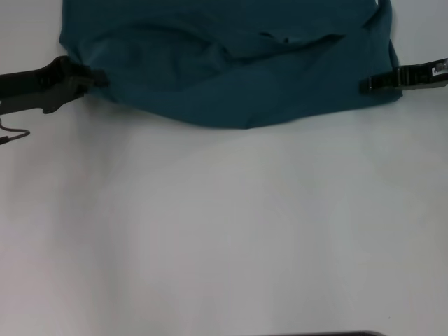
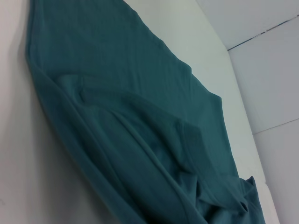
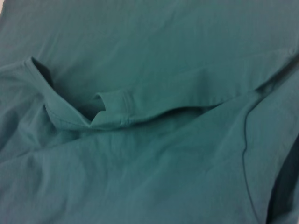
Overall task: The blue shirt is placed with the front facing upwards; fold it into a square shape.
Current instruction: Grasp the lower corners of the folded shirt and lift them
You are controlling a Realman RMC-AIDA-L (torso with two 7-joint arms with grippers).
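we see the shirt [image 1: 231, 63] lying on the table [image 1: 224, 231], spread between our left claw [image 1: 98, 77] and right claw [image 1: 367, 85] at its side edges.

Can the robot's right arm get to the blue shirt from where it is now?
Probably yes. The right gripper is already at the blue shirt, touching its right edge, with only bare table around and nothing in between.

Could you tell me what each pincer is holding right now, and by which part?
Only the left pincer appears to grip the teal-blue cotton shirt, at its left side edge; the right pincer is at its right side edge, not holding it yet. The fingers' closure isn't clearly visible.
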